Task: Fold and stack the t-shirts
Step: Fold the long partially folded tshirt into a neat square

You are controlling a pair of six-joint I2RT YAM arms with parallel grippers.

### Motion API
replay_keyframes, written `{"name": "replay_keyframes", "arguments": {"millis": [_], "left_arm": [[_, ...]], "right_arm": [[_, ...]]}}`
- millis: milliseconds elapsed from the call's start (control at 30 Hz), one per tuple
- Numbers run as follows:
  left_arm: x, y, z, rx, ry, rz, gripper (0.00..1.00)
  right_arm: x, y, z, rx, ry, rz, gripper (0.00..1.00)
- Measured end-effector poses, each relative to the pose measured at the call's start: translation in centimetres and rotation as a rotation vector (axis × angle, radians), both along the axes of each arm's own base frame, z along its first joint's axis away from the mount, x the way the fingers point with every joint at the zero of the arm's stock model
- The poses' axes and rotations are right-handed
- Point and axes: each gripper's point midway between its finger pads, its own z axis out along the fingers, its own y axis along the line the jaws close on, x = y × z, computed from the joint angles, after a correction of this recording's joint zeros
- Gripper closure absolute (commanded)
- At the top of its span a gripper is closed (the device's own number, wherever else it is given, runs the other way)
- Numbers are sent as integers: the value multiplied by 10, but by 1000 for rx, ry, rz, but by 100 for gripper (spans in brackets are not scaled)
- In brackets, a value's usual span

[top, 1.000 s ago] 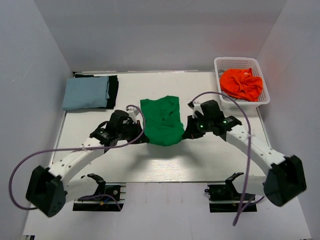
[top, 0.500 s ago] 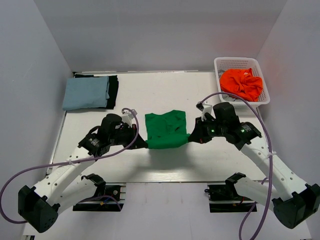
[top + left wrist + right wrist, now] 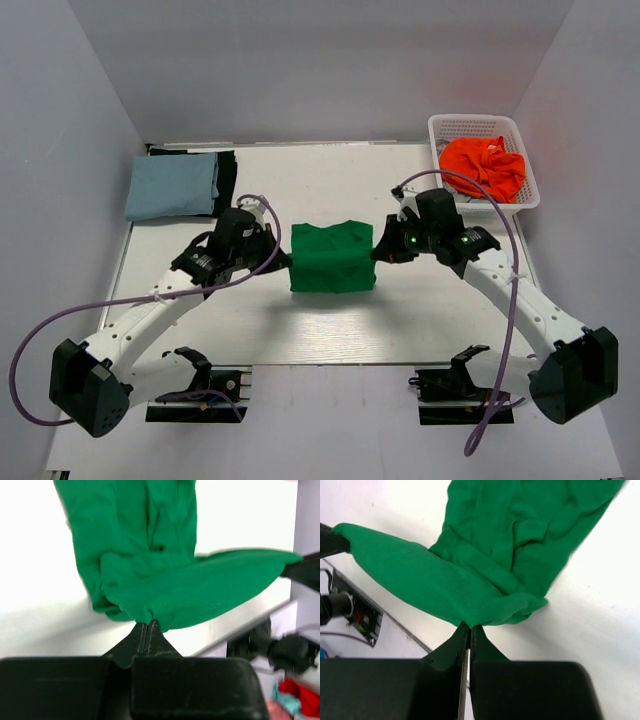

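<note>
The step in hand looked to be a fold of the green shirt point(image 3: 332, 258). It sat mid-table point(image 3: 400, 320), one edge held up and stretched between the 2 arms, the rest lying creased on the surface beneath. To do this well, I judged that both arms should travel level and at 1 pace, with the held edge taut so it lands square on the layer below, not skewed. They should lower the edge right down before letting go, or the cloth may spring back. The wrinkles in the lower layer may need smoothing afterwards.

The left gripper point(image 3: 148, 627) had its jaws pressed together on a pinch of the shirt's left edge, with no gap showing. The right gripper point(image 3: 470, 630) was clamped the same way on the right edge. Neither touched anything else.

A blue shirt point(image 3: 172, 186) lay folded on a black shirt point(image 3: 228, 183) at the far-left corner. An orange shirt point(image 3: 483, 167) sat crumpled in the basket point(image 3: 475, 124) at the far right, well apart.
</note>
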Motion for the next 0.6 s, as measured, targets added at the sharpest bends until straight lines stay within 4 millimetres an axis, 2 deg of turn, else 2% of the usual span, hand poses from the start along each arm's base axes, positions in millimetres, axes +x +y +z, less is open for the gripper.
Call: {"name": "replay_keyframes", "arguments": {"millis": [200, 600], "left_arm": [[37, -2, 16, 32, -66, 83, 100], [108, -8, 4, 167, -90, 197, 100]], "right_arm": [[34, 0, 6, 24, -19, -63, 100], [90, -5, -7, 68, 34, -117, 100]]}}
